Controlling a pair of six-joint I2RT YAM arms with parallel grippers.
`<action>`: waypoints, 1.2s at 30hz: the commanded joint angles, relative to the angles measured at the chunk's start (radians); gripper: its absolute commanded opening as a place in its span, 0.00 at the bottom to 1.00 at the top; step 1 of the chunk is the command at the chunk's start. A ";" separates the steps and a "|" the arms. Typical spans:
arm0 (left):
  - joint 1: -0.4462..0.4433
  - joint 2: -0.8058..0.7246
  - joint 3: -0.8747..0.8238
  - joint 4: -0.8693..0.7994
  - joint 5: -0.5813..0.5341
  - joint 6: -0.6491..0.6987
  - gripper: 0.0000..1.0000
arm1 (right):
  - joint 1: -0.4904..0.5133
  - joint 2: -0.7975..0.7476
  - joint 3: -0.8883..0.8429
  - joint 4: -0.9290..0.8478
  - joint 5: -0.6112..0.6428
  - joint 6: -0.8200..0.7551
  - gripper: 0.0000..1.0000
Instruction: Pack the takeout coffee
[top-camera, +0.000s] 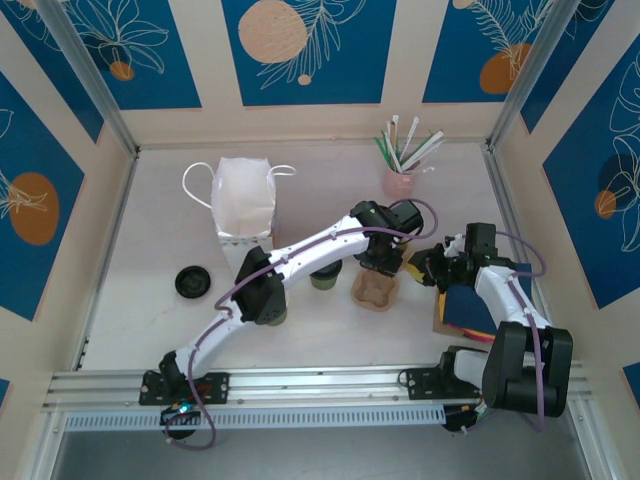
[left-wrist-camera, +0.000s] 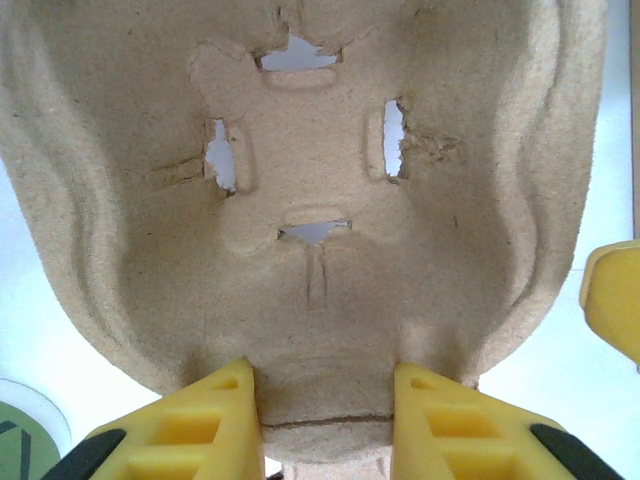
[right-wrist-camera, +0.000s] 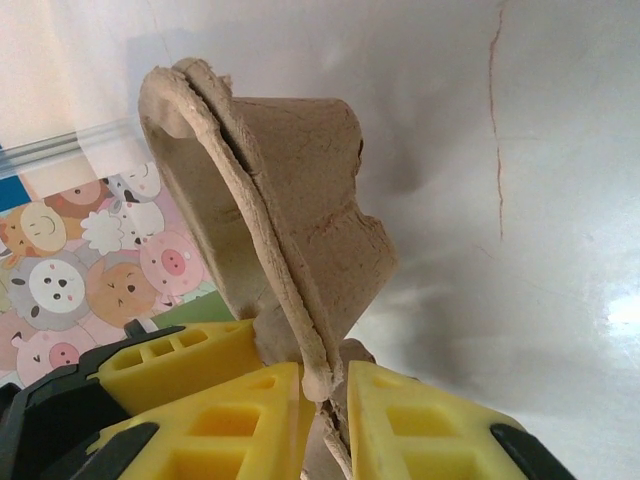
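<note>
A brown pulp cup carrier (top-camera: 375, 292) is held above mid-table between both arms. My left gripper (top-camera: 381, 262) is shut on its near rim, one yellow finger on each side (left-wrist-camera: 322, 385) of the carrier's wall. My right gripper (top-camera: 426, 268) pinches the carrier's rim (right-wrist-camera: 300, 170) from the right, shut on it (right-wrist-camera: 325, 375); two nested pulp layers show there. A small dark-green cup (top-camera: 323, 279) stands left of the carrier, partly under the left forearm. I cannot tell whether it has a lid, so I cannot tell if it is the takeout coffee.
A white gift bag (top-camera: 245, 200) stands open at the back left. A loose black lid (top-camera: 192, 282) lies on the table left of the arm. A pink cup of straws (top-camera: 399, 180) stands at the back. A colourful stack lies under the right arm.
</note>
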 joint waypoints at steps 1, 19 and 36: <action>0.007 -0.025 0.013 -0.003 0.025 -0.013 0.29 | -0.005 0.004 -0.008 0.007 -0.038 -0.017 0.21; 0.004 -0.033 0.011 0.025 0.072 -0.014 0.26 | -0.007 0.020 -0.014 0.031 -0.059 -0.017 0.21; 0.004 -0.067 0.010 0.056 0.108 -0.019 0.24 | -0.008 0.037 -0.021 0.032 -0.042 -0.029 0.29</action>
